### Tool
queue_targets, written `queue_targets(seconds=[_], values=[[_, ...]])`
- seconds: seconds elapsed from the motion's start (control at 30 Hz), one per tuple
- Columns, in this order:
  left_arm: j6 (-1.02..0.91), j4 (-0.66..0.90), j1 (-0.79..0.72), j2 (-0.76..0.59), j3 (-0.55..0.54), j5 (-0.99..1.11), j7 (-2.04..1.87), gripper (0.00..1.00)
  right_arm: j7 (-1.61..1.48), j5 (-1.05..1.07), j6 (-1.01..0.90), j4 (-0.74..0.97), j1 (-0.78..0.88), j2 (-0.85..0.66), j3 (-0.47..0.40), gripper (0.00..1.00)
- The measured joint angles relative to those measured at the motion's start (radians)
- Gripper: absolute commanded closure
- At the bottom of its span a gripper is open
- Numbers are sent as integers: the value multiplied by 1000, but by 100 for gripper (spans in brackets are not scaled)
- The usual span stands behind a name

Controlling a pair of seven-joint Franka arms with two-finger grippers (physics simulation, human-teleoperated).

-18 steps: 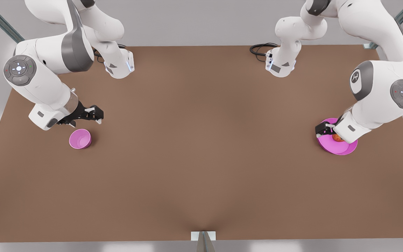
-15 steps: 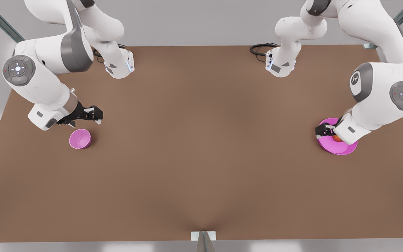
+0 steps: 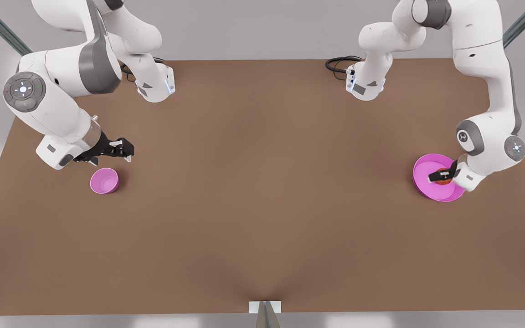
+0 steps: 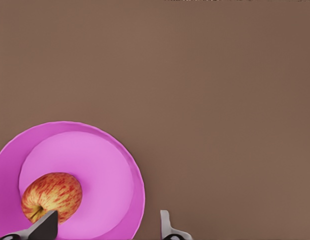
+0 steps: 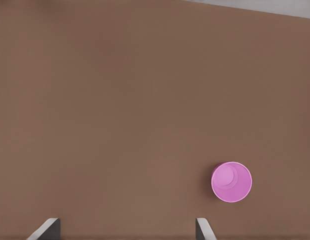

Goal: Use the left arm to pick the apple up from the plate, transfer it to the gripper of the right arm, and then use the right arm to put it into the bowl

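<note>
Red-and-yellow apple (image 4: 51, 196) lies on the plate (image 4: 122, 157), off its centre. Your left gripper (image 3: 443, 174) sits low over it, fingers spread, one fingertip (image 4: 42, 226) against the fruit's side. Expect a firm, smooth, rounded, fairly light fruit that may roll; close across its widest girth. Your right gripper (image 3: 123, 149) waits spread near the bowl (image 3: 104, 181).

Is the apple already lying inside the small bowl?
No, the apple lies on the plate beneath the open left gripper; the bowl holds nothing.
</note>
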Motion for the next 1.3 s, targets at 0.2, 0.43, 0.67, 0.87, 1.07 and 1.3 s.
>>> queue_targets(seconds=[0.2,0.43,0.67,0.87,1.07,1.3], values=[[134,-26,15,42,79,-86,177,0,2,0,0,0,0,0,0,0],[201,-69,10,92,104,-101,362,0,5,0,0,0,0,0,0,0],[223,-75,16,124,118,-103,487,0,7,0,0,-2,-1,1,0,0],[229,-74,23,168,120,-104,562,0,8,0,0,-2,-5,3,-1,0],[232,-73,19,206,117,-106,616,0,9,0,0,-1,-5,3,-1,0],[247,-68,21,239,111,-110,659,6,10,0,0,2,-1,3,-1,0]])
